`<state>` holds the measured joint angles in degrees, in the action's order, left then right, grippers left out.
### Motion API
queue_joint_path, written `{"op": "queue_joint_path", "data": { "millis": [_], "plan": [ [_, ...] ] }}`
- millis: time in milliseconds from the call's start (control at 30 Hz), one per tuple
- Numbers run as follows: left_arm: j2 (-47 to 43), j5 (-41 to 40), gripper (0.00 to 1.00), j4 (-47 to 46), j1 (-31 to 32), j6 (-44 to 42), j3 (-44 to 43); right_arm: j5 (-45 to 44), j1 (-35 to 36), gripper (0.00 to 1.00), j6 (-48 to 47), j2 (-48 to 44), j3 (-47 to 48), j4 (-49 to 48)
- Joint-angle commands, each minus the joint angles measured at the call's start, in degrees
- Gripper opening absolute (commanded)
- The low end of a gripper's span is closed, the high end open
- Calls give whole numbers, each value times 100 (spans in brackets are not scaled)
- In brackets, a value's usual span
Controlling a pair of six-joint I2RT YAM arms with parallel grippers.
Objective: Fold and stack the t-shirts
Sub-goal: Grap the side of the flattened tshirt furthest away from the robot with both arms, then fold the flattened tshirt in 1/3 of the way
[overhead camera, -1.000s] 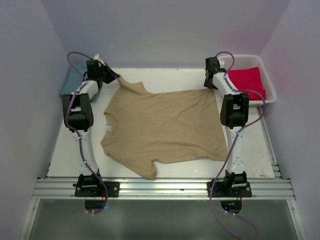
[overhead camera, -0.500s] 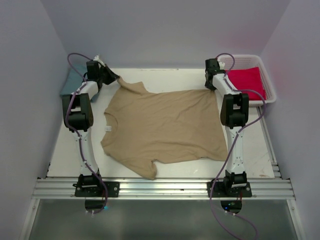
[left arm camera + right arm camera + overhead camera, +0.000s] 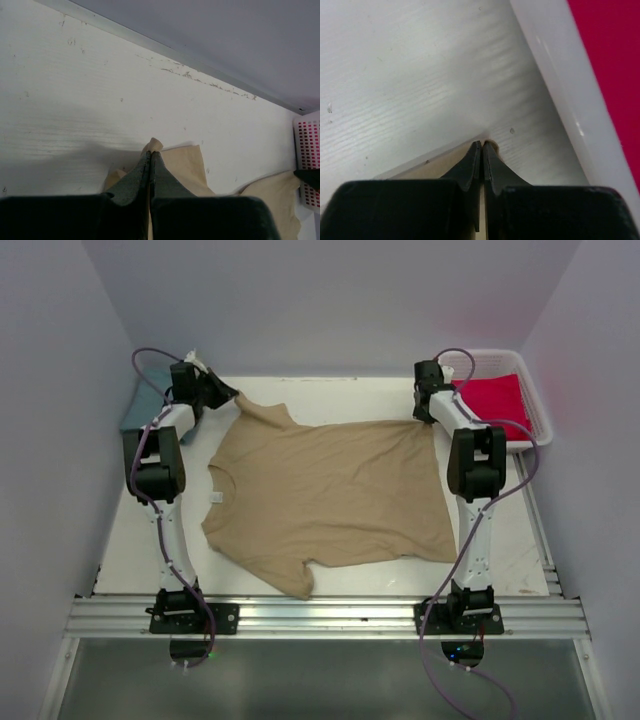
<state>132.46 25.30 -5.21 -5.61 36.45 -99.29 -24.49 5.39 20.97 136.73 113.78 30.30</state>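
The tan t-shirt (image 3: 330, 490) lies spread flat on the white table. My left gripper (image 3: 232, 393) is shut on its far left sleeve, and tan cloth (image 3: 182, 165) shows round the closed fingertips in the left wrist view. My right gripper (image 3: 428, 417) is shut on the shirt's far right hem corner, and a sliver of cloth (image 3: 493, 145) peeks past the tips in the right wrist view. The teal-blue t-shirt (image 3: 148, 405) lies at the far left behind the left arm. The red-pink t-shirt (image 3: 492, 402) lies in the basket, also in the right wrist view (image 3: 612, 60).
The white slatted basket (image 3: 540, 430) stands at the far right corner, its rim (image 3: 555, 75) close beside my right gripper. Grey walls close in the table on three sides. A metal rail (image 3: 320, 615) runs along the near edge.
The right arm has shifted slightly to the right, drawing the hem corner a little toward the basket. The left arm and the shirt hardly moved.
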Motion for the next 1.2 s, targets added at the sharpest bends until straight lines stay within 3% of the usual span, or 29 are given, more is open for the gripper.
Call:
{"op": "queue_joint_path", "data": {
  "millis": [0,333,533,1167],
  "plan": [
    [-353,194,0,-507,-81,99,49,-214,-55,0,-137,-769,-154,-393],
    [-748,300,0,-639,-81,205,208,-363,-55,0,-172,-1306,-716,-649],
    [-1214,239,0,-200,-81,-6,348,-434,-55,0,-137,-1718,-1295,-666],
    [-3137,-323,0,503,-99,-489,2404,-451,-55,0,381,-2844,-2816,-446]
  ]
}}
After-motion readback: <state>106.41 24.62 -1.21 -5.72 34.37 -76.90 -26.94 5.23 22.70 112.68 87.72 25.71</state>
